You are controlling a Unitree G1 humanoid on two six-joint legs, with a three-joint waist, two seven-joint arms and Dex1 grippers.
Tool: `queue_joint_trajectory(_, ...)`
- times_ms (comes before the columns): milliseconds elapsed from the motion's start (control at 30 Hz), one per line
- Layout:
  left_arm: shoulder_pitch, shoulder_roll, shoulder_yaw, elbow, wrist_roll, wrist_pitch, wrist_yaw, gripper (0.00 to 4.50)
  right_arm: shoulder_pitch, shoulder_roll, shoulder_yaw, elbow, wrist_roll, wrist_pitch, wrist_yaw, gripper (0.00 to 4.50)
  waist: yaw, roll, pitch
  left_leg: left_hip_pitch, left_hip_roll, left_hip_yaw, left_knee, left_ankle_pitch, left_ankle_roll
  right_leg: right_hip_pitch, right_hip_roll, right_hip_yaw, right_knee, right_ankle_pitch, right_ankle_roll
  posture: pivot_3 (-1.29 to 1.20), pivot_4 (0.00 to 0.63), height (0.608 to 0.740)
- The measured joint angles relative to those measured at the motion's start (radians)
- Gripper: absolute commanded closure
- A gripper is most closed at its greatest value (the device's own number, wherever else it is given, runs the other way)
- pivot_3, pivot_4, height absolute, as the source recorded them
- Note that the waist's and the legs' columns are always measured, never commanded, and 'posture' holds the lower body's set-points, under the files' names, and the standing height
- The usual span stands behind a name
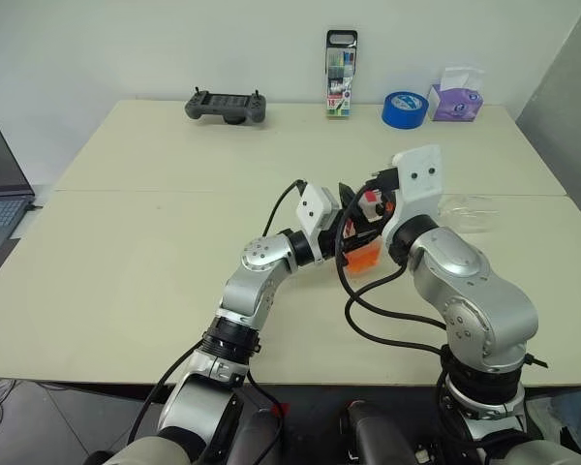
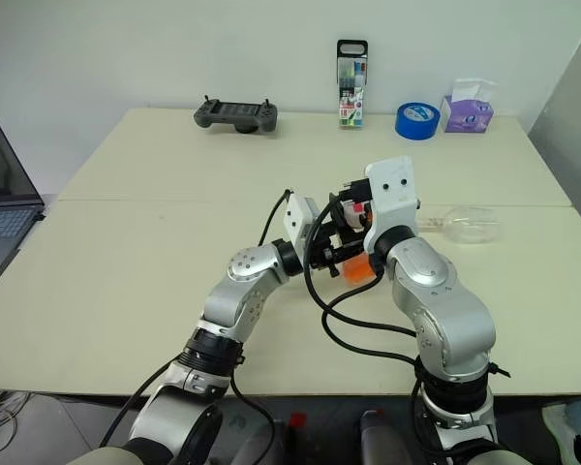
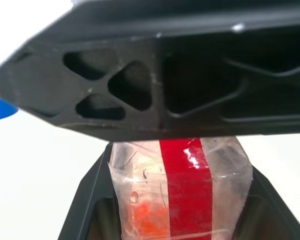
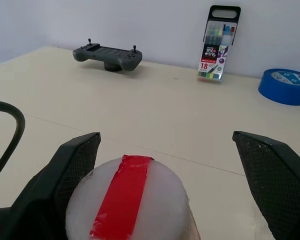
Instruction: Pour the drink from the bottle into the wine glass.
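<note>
Left gripper (image 2: 334, 254), clamped on the bottle (image 1: 366, 237), holds it above the table (image 1: 155, 242) mid-table, well back from every edge. Right gripper (image 2: 353, 208) is spread wide around the bottle's cap (image 4: 127, 200), fingers (image 4: 72, 165) flanking it without contact. We see the drink (image 1: 363, 257) low in the bottle. We count one wine glass (image 2: 465, 225), lying on its side just right of the arms. Open tabletop stretches left and forward; one controller (image 1: 226, 105), one marker case (image 1: 340, 75), one tape roll (image 1: 404, 108), one tissue box (image 1: 455, 100) line the far edge.
</note>
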Motion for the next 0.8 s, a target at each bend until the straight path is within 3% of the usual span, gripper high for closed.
queue_joint_trajectory(800,-0.003,0.007,-0.019,0.019,0.001,-0.014,0.000,2.72,0.099,-0.089,-0.071,-0.174,0.090,0.086,0.085,0.00,0.000,0.000,0.000,0.000,0.000,0.000,0.000,0.000,0.000,0.000,0.000,0.000,0.000,0.000,0.000,0.00,0.150,0.740)
